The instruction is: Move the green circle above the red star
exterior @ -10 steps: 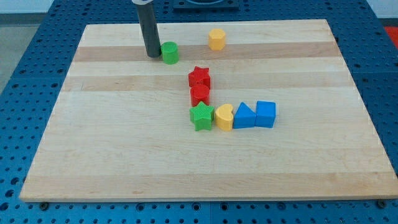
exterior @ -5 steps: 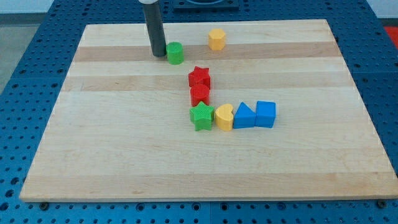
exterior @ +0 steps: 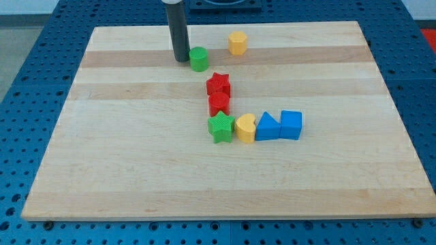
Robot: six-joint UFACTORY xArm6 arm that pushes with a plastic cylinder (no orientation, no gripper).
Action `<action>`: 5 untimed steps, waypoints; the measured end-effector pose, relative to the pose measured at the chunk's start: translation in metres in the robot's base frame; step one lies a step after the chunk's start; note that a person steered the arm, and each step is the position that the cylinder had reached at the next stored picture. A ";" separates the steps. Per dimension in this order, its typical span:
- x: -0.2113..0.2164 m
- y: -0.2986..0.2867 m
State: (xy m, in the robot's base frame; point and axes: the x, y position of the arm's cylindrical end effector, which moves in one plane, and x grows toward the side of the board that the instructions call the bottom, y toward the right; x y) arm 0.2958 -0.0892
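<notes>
The green circle (exterior: 199, 59) lies near the view's top, above and a little left of the red star (exterior: 219, 84). My tip (exterior: 182, 60) touches the green circle's left side. A second red block (exterior: 219, 103) sits directly below the red star.
A yellow hexagon-like block (exterior: 237, 43) lies to the right of the green circle near the board's top edge. Below the red blocks stands a row: green star (exterior: 221, 127), yellow block (exterior: 245, 127), blue triangle (exterior: 267, 126), blue cube (exterior: 291, 124).
My tip has slid to the right, pushing the green circle right, closer to a spot above the red star. The other blocks have not moved.
</notes>
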 end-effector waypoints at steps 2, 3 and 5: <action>0.000 0.021; 0.000 0.029; 0.000 0.031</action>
State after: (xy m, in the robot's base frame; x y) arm 0.2958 -0.0579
